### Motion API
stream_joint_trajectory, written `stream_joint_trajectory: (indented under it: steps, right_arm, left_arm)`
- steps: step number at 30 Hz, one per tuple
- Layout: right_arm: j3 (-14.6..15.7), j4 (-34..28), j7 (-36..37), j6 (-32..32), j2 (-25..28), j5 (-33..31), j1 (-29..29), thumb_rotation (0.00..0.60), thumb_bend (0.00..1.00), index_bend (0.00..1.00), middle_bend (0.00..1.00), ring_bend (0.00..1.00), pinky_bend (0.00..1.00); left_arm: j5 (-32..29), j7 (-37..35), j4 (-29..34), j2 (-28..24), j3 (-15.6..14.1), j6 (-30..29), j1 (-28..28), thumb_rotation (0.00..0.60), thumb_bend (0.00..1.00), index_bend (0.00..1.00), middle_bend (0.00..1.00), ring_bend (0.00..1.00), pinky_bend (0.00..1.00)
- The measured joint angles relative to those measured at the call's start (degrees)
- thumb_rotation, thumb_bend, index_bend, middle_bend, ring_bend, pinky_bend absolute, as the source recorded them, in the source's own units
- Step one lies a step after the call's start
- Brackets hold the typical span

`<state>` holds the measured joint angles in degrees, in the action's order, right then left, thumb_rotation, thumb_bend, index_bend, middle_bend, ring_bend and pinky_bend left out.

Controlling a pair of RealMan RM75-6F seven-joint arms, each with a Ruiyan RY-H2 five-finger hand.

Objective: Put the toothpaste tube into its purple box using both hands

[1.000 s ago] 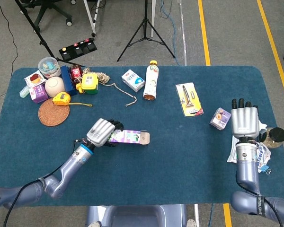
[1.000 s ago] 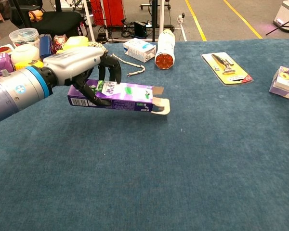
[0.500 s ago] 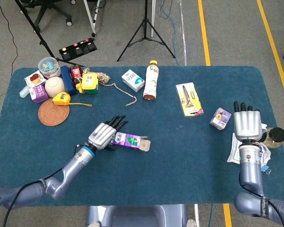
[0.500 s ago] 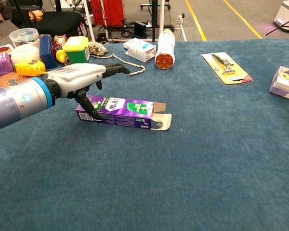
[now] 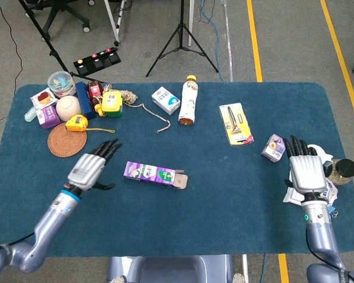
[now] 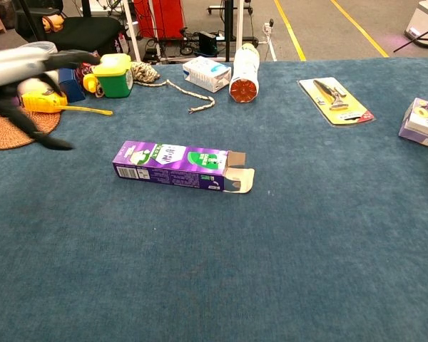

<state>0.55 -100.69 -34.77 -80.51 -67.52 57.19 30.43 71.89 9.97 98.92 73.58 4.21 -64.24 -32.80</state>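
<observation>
The purple toothpaste box (image 5: 153, 173) (image 6: 174, 165) lies flat on the blue table, its flap end hanging open toward the right. No tube shows outside it; I cannot tell what is inside. My left hand (image 5: 92, 169) (image 6: 25, 75) is off to the box's left, apart from it, fingers spread and holding nothing; it is blurred in the chest view. My right hand (image 5: 307, 170) hovers near the table's right edge, palm down, fingers extended and empty.
A small purple carton (image 5: 274, 147) and a crumpled white packet (image 5: 318, 188) sit by the right hand. At the back stand a razor pack (image 5: 236, 123), a bottle (image 5: 189, 101), a milk carton (image 5: 165, 99), a rope, a green-yellow cup (image 6: 113, 75), a tape measure and a woven mat (image 5: 66, 139).
My left hand set the box down on the table, let go and drew back to the left. My right hand pulled back toward the near right edge.
</observation>
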Motion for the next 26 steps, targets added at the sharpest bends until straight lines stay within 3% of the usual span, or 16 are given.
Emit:
stream_joint_trajectory:
  steps: [7, 13, 17, 26]
  right_arm:
    - [1.46, -1.75, 9.09, 0.83, 2.37, 6.22, -3.33, 0.600, 0.00, 0.04, 0.05, 0.11, 0.21]
    - [2.28, -0.74, 17.40, -4.24, 2.40, 15.97, -8.30, 0.600, 0.00, 0.00, 0.04, 0.10, 0.18]
    - [2.17, 1.03, 20.42, -8.40, 1.06, 19.44, -11.61, 0.600, 0.00, 0.00, 0.03, 0.08, 0.17]
    - [1.61, 5.84, 22.15, -14.26, -2.63, 25.55, -15.73, 0.600, 0.00, 0.00, 0.01, 0.07, 0.15]
  left_arm:
    - [5.87, -6.58, 4.14, -6.89, -5.76, -14.21, 12.09, 0.600, 0.06, 0.00, 0.00, 0.00, 0.22]
    - [12.63, -10.86, 4.34, -10.76, -10.64, -24.18, 21.14, 0.600, 0.06, 0.00, 0.00, 0.00, 0.22]
    - [14.72, -11.07, 4.22, -11.79, -12.35, -25.42, 23.54, 0.600, 0.06, 0.00, 0.00, 0.00, 0.22]
    - [15.53, -9.75, 4.35, -12.53, -11.76, -25.53, 24.94, 0.600, 0.06, 0.00, 0.00, 0.00, 0.22]
